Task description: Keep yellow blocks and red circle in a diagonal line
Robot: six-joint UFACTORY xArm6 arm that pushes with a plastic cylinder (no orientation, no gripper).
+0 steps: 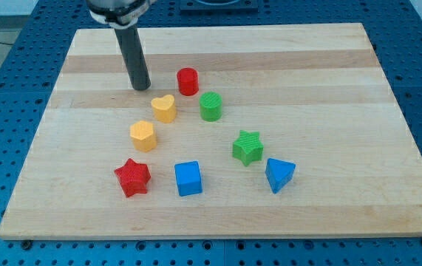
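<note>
Yellow heart block [164,108], yellow hexagon block [143,136] and red circle block [188,80] lie in a slanted row rising toward the view's right, and my tip [141,87] rests on the wooden board [329,66] just left of the red circle and above the heart, touching neither; a bare rod, it has nothing to open or close. Farther out I see a green circle block [211,106] beside the heart, then a green star block [247,147], a red star block [132,177], a blue cube block [188,178] and a blue triangle block [278,174] toward the view's bottom.
</note>
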